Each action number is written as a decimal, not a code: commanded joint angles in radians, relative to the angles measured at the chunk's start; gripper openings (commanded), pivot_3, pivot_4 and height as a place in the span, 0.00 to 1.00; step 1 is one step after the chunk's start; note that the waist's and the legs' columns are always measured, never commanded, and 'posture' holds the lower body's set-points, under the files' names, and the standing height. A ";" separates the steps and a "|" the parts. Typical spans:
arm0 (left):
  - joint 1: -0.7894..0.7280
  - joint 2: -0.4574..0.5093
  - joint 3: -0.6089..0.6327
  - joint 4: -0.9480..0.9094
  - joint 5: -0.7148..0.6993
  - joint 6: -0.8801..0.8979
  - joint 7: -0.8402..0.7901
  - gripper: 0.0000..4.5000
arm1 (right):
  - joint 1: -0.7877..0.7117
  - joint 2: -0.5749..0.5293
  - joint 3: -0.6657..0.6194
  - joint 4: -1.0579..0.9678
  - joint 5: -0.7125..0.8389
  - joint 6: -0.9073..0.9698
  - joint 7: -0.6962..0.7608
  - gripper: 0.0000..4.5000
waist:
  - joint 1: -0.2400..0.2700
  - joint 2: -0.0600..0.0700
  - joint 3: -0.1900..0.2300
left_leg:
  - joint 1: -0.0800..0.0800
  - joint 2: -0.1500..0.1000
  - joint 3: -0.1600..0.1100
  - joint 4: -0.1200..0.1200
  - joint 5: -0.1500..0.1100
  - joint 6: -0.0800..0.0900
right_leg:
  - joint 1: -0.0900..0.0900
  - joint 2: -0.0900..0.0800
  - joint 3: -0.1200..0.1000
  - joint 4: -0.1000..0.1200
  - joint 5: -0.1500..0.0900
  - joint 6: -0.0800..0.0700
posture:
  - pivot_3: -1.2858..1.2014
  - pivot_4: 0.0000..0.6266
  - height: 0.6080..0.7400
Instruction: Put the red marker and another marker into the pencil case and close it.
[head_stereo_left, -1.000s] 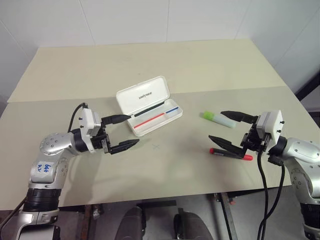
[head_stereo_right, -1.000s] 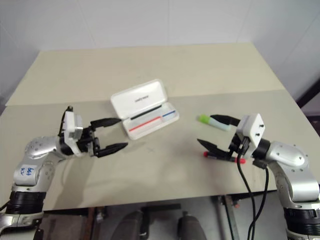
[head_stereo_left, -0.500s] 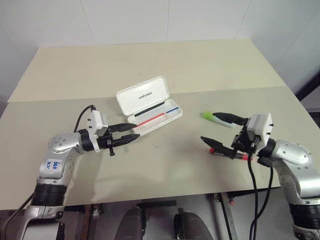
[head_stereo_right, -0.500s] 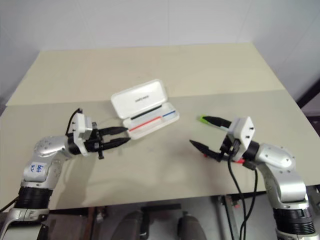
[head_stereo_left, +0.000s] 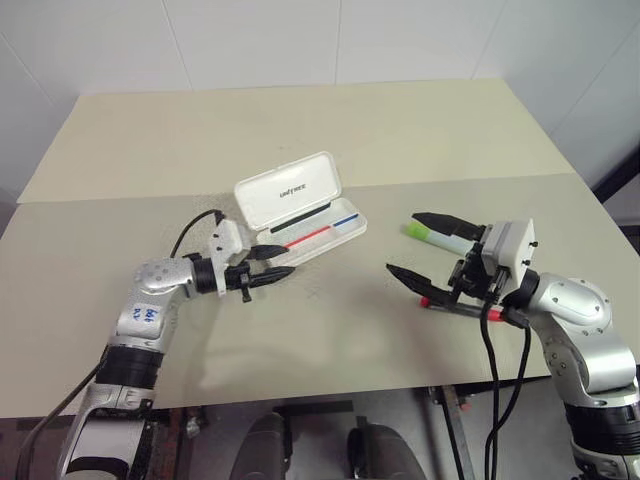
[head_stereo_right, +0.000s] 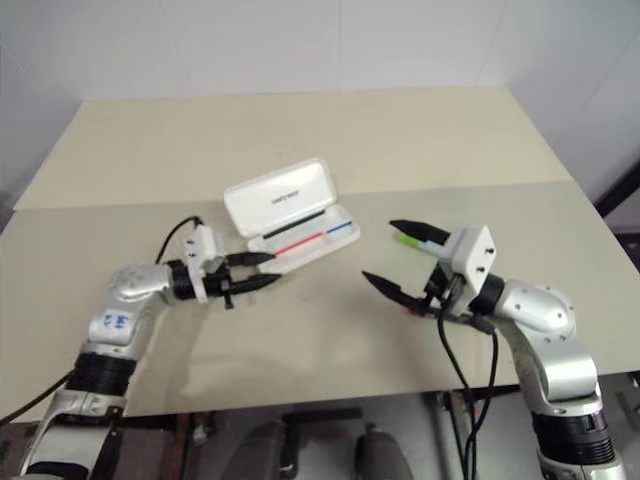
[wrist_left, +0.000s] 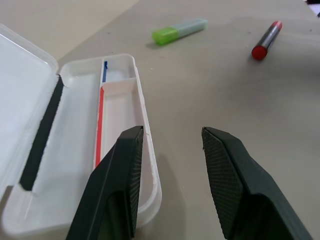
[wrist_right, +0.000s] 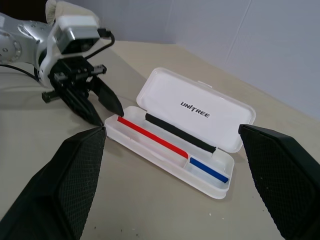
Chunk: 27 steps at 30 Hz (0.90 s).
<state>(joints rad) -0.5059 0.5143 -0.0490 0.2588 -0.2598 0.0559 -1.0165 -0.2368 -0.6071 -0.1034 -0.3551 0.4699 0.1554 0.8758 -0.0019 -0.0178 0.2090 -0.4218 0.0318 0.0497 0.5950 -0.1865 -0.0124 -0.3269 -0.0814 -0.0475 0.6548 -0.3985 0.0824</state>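
The white pencil case (head_stereo_left: 288, 190) lies open mid-table, its "UNITREE" lid tilted back and red, blue and black stripes in its tray. My left gripper (head_stereo_left: 284, 262) sits at the tray's near left end, jaws partly open and empty. One finger (wrist_left: 120, 170) hangs over the tray's front rim; the other is outside it. To the right lies the green-capped highlighter (wrist_left: 179, 31), the other marker. The red marker (wrist_left: 266, 40) lies nearer the table's front edge. My right gripper (head_stereo_left: 402, 242) hovers wide open and empty above both markers, partly covering them.
The beige table (head_stereo_left: 350, 130) has a seam running across it behind the case. A small cross mark (head_stereo_left: 313, 294) sits on the tabletop between the two grippers. Black cables trail from both wrists, and the table's front edge lies close below the arms.
My left gripper has moved forward and right to the case's near end, and its jaws have narrowed from wide open. The right gripper has shifted left over the markers, still wide open.
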 joint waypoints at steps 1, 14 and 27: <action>-0.040 -0.021 -0.026 0.040 0.046 -0.047 0.013 0.41 | -0.014 0.004 -0.003 -0.055 0.014 0.009 -0.021 1.00 | -0.001 0.000 0.000 | 0.000 0.000 0.000 0.000 0.000 0.000 | 0.000 0.000 0.000 0.000 0.000 0.000 | 0.52 0.24 1.00; -0.099 -0.053 -0.094 0.093 0.173 0.023 0.107 0.41 | -0.036 0.019 0.009 -0.088 0.015 0.026 -0.058 1.00 | 0.000 0.000 0.000 | 0.000 0.000 0.000 0.002 0.000 0.000 | 0.000 0.000 0.000 0.002 0.000 0.000 | 0.52 0.24 1.00; -0.150 -0.029 -0.170 0.014 0.248 0.158 0.088 0.01 | -0.071 0.025 0.013 -0.085 0.008 0.023 -0.071 1.00 | 0.001 0.000 0.000 | 0.000 0.000 0.000 0.002 0.001 -0.001 | 0.000 0.000 0.000 0.003 0.000 0.000 | 0.52 0.24 1.00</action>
<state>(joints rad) -0.6538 0.4825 -0.1978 0.3051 -0.0302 0.2092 -0.9153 -0.2975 -0.5858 -0.0854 -0.3983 0.4716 0.1858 0.8146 -0.0013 -0.0181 0.2091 -0.4216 0.0316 0.0496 0.5967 -0.1854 -0.0134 -0.3272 -0.0814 -0.0475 0.6576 -0.3985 0.0824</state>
